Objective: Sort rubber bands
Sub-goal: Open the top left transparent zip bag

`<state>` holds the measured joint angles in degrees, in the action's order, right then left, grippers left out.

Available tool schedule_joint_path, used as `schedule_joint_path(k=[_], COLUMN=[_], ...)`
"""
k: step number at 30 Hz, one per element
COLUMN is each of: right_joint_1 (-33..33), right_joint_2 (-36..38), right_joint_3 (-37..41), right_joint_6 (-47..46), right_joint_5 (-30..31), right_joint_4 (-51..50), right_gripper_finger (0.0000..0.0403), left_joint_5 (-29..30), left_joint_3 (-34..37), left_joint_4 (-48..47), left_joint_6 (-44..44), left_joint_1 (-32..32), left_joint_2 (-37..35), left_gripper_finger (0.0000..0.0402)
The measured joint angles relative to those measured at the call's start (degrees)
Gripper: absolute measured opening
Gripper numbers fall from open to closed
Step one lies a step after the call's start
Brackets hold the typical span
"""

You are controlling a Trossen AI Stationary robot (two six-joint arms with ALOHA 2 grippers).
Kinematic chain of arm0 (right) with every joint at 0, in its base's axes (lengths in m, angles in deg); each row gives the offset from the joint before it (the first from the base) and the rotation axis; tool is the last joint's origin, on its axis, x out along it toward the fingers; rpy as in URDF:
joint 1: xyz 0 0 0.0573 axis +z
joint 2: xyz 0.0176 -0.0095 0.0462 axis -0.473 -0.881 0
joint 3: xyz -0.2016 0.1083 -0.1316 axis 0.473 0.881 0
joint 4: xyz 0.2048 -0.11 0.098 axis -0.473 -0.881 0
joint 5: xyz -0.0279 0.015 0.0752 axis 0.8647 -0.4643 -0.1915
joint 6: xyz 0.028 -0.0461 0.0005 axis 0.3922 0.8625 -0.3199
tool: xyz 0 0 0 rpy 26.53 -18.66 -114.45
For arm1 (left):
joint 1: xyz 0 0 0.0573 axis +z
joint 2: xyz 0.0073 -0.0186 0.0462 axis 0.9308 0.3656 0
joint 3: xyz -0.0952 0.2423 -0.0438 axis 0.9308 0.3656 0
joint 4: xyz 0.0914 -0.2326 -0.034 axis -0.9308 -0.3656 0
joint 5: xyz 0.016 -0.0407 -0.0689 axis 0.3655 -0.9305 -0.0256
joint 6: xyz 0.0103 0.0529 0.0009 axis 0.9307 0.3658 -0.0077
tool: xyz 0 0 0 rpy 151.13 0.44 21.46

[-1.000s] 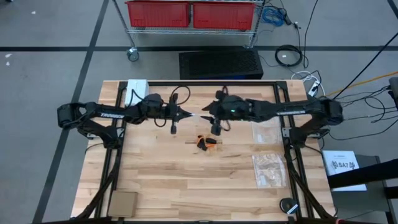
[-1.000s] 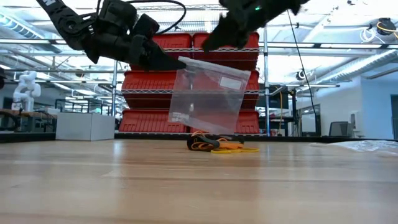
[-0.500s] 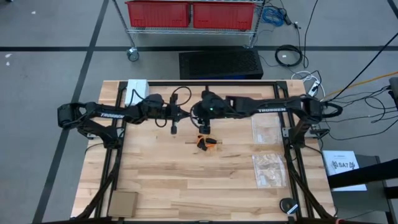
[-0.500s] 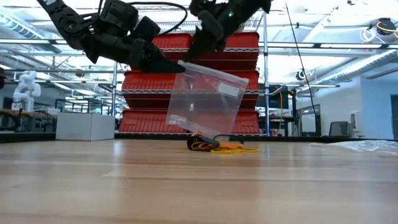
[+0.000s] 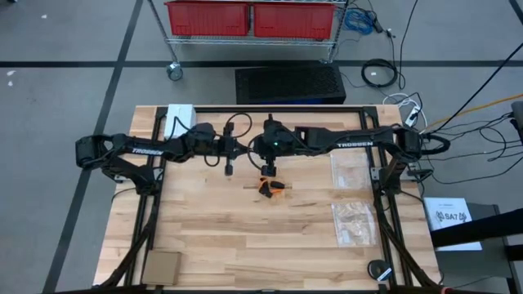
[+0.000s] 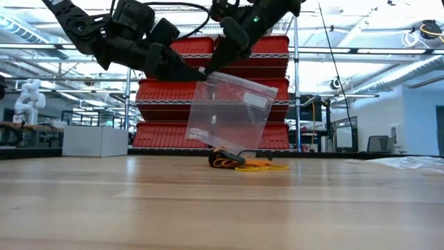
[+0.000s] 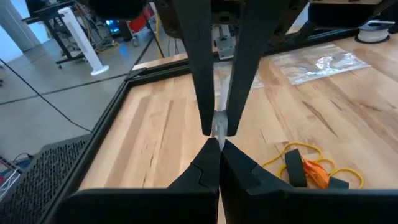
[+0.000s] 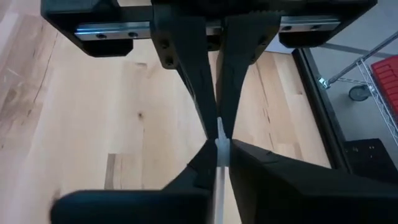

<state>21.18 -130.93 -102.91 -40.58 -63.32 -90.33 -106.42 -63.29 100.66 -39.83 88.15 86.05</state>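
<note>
- High view: I have both arms meeting over the middle of the table [image 5: 204,237]. Since a second ago my right gripper [image 5: 250,153] has swung in from farther right to face the left gripper [image 5: 243,152]. The rubber bands [image 5: 270,186] lie in a small orange and black heap on the wood just in front of them, untouched. Other clear bags [image 5: 353,220] lie flat near the right edge.
- Low view: the clear zip bag [image 6: 227,111] hangs in the air above the heap, thin, glossy and slightly tilted, with a white label patch. The left gripper pinches its top edge; the right gripper, wide apart a moment ago, has now closed on the same edge beside it. I judge this sets me up to pull the bag mouth open for sorting.
- Left wrist view: my own fingers are shut tight on the pale bag rim, and the other arm's fingers nip it opposite. The bands show as thin yellow loops with orange and black pieces on pale planks.
- Right wrist view: both pairs of fingers clamp the thin white rim edge-on.
</note>
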Motion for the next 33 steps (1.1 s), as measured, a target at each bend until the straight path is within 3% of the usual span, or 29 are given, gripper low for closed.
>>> schedule_joint_path(k=[33], right_joint_1=[2.32], right_joint_2=[4.87], right_joint_3=[-0.02], right_joint_6=[-6.91], right_joint_5=[6.08], right_joint_4=[-22.79], right_gripper_finger=[0.0009], left_joint_5=[0.92], left_joint_3=[-0.02], left_joint_4=[0.42], left_joint_6=[-0.07], left_joint_1=[-0.02], left_joint_2=[0.0], left_gripper_finger=[0.0])
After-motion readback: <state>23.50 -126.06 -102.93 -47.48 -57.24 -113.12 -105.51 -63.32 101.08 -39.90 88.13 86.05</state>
